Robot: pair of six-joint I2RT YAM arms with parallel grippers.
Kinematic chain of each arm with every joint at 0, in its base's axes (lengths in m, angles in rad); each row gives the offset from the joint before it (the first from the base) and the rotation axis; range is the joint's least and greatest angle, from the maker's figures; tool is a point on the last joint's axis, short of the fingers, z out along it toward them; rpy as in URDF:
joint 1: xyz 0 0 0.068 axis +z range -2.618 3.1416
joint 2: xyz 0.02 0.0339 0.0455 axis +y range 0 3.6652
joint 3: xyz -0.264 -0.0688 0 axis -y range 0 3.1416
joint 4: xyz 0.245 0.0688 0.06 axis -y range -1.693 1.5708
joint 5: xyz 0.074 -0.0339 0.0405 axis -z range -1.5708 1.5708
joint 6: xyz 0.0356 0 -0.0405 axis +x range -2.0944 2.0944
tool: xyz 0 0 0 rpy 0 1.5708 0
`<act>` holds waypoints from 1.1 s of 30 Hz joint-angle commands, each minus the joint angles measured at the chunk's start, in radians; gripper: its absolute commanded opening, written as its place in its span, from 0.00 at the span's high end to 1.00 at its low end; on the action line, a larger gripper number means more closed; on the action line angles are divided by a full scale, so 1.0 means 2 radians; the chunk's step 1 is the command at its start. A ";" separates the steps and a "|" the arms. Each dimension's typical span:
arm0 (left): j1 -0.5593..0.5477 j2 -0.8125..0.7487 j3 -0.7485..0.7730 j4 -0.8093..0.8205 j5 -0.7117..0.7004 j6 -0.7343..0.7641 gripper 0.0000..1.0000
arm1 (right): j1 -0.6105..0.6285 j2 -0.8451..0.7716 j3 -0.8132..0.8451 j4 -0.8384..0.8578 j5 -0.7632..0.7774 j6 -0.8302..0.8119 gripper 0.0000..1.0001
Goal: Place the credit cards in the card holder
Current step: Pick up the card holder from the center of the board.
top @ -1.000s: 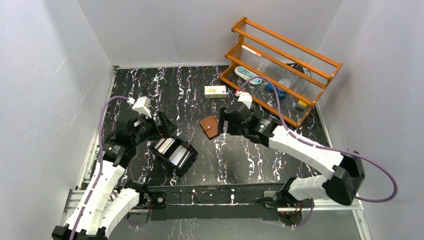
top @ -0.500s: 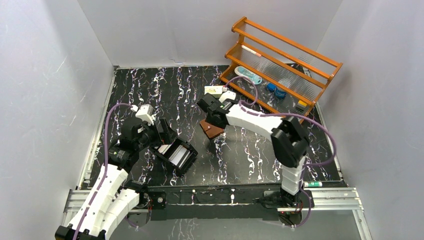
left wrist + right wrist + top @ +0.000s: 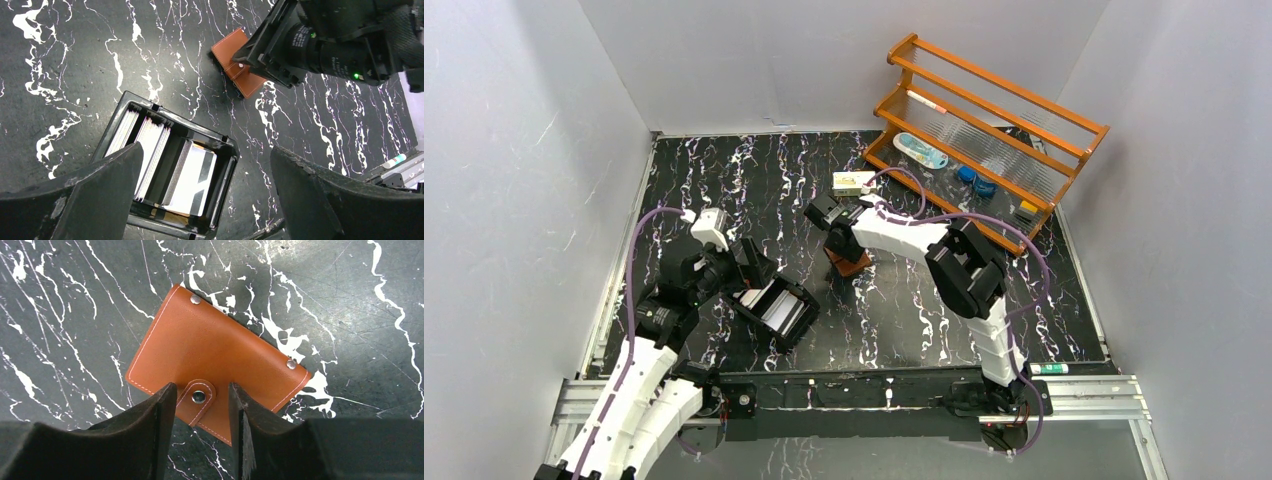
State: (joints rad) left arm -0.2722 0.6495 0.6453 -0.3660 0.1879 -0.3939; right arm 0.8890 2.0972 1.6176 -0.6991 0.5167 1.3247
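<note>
The card holder (image 3: 215,355) is a closed brown wallet lying flat on the black marbled table, also seen in the top view (image 3: 852,265) and the left wrist view (image 3: 231,55). My right gripper (image 3: 200,390) points down over it, jaws partly open, one finger on each side of the snap tab (image 3: 199,397); in the top view it (image 3: 837,243) covers most of the wallet. The credit cards (image 3: 192,180) stand in stacks in a black tray (image 3: 227,150). My left gripper (image 3: 206,150) hovers wide open and empty above the tray, as the top view (image 3: 751,268) also shows.
An orange wooden rack (image 3: 984,140) holding small items stands at the back right. A white-and-yellow carton (image 3: 854,181) lies just behind the wallet. Grey walls close in the left, back and right sides.
My right gripper swung left from beside the wallet to directly over it, fingers now straddling the snap tab. My left gripper shifted slightly, still over the tray.
</note>
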 commanded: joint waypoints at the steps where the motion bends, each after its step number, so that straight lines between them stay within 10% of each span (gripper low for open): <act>1: 0.003 -0.016 0.006 0.003 0.010 0.016 0.02 | 0.000 0.024 0.025 -0.001 -0.011 -0.002 0.50; 5: 0.002 -0.025 0.007 0.000 -0.003 0.016 0.02 | 0.000 0.039 0.021 -0.030 -0.009 -0.004 0.60; 10: 0.002 -0.027 0.003 -0.002 -0.015 0.014 0.02 | 0.000 0.009 -0.015 0.010 -0.006 -0.079 1.00; 33: 0.002 0.067 0.096 0.005 0.102 -0.014 0.24 | -0.011 -0.339 -0.208 0.084 0.035 -0.421 1.00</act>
State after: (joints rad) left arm -0.2718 0.7341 0.7422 -0.3748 0.3233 -0.3958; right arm 0.8749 1.4944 1.2110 -0.5083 0.5156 0.5556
